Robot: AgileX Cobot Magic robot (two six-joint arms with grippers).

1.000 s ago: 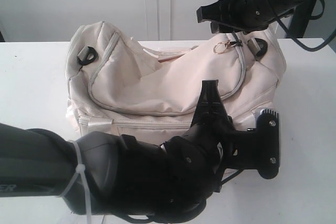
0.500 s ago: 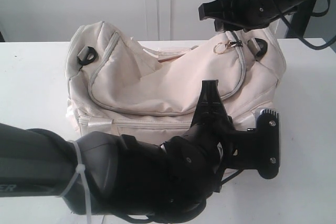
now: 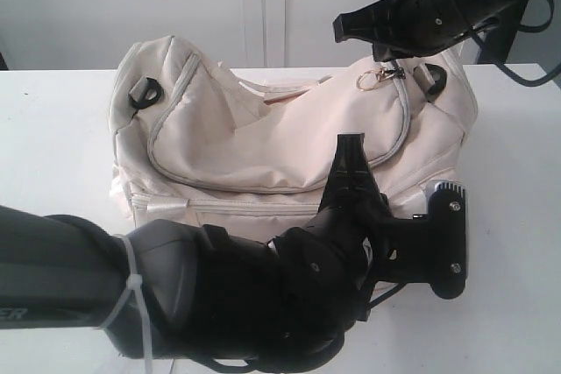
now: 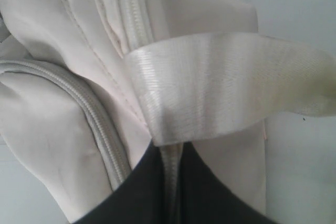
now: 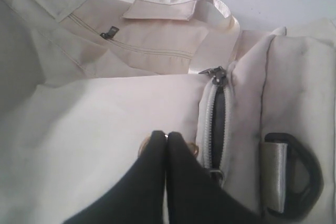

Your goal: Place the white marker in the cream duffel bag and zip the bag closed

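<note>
The right gripper (image 5: 166, 140) was seen with its two dark fingers pressed flat together, slivers of the gold keyring pull (image 3: 379, 76) showing on either side of them. As far as an onlooker could judge, it was closed on nothing just above the ring, the natural handle for drawing the slider along. Just beside those fingers ran the curved zipper (image 5: 217, 114), with a short dark slit between its teeth at this end of the bag; along the front panel the rest of the track appeared closed. The left gripper (image 4: 169, 153) was clamped on a narrow fold of fabric at the lower front of the cream duffel bag (image 3: 280, 137), directly beneath a loop of satin strap (image 4: 220, 87). This hold was presumably there to anchor the soft body so that it would not slide or bunch when the pull was tugged. The bag lay slumped on its side on the white table (image 3: 53, 129), top panel sagging and facing the exterior camera. The right arm hung over its upper right corner and the left arm reached in low from the near side. The white marker was visible in no view — probably already inside, though that could not be confirmed. By that reading only the last stretch of zipping remained.
</note>
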